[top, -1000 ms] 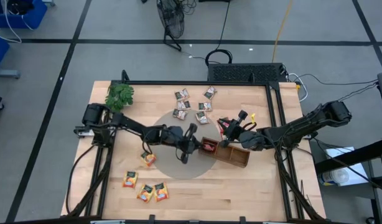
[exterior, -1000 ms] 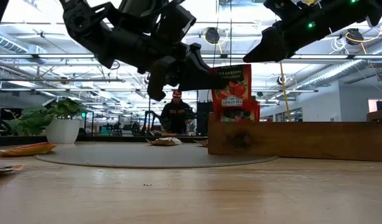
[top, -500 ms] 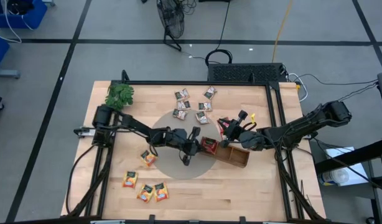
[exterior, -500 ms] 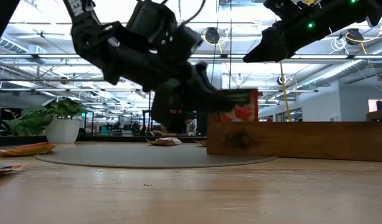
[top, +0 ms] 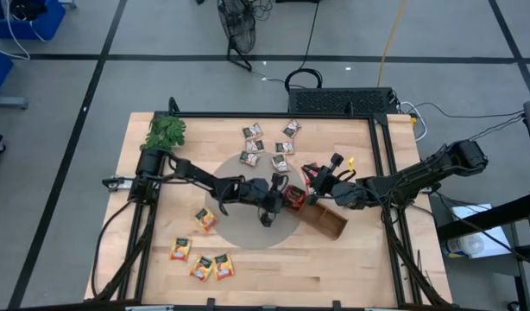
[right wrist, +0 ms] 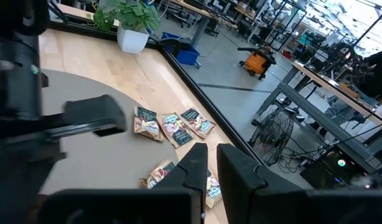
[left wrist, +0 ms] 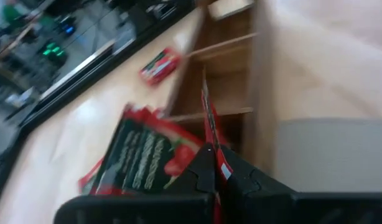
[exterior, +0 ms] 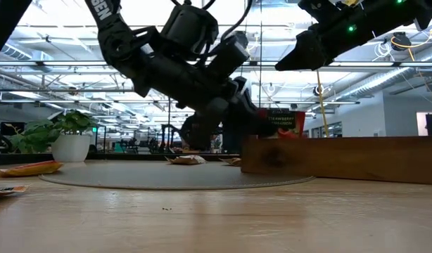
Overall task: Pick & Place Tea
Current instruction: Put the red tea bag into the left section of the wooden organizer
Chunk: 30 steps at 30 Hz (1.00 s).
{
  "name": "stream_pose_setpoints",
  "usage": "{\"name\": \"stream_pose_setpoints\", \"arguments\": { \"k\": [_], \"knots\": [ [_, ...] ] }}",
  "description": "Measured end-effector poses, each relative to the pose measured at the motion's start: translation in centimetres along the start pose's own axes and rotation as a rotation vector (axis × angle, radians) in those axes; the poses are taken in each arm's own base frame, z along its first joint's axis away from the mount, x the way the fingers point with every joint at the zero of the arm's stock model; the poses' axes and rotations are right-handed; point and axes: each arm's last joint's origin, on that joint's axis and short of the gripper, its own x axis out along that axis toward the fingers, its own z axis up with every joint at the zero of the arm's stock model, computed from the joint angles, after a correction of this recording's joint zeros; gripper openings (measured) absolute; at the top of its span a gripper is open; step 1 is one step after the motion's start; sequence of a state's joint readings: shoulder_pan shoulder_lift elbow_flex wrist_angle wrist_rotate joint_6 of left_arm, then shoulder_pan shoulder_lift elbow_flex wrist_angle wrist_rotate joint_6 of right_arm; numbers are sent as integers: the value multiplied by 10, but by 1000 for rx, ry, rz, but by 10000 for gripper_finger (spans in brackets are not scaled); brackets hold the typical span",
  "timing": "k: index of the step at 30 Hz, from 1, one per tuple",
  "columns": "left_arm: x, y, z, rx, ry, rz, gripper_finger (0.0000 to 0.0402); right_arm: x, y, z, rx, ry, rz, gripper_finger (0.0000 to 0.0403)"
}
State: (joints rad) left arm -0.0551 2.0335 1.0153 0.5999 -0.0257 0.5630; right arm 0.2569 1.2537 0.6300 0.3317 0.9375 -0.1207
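Left pincer (top: pixel 285 195) clamped on a red tea sachet (left wrist: pixel 211 127), at the wooden tray (top: pixel 327 222)'s end compartment, sachet edge-on over it. Right pincer (top: pixel 313 176) hovers just beyond the tray, fingers nearly together, empty. Grey-white sachets (top: pixel 267 143) lie on the worktop (top: pixel 351 259) beyond the tray.

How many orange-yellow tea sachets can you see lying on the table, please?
4: one orange-yellow sachet by the grey mat's left edge, one nearer the table's front-left, and a touching pair beside it. The arms may hide others.
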Motion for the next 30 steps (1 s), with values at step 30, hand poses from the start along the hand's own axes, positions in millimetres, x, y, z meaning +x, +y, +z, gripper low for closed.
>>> {"name": "stream_pose_setpoints", "arguments": {
  "k": [30],
  "knots": [
    [-3,16,2,-226,51,315,156,0,0,-1,-11,5,1,24]
  ]
}}
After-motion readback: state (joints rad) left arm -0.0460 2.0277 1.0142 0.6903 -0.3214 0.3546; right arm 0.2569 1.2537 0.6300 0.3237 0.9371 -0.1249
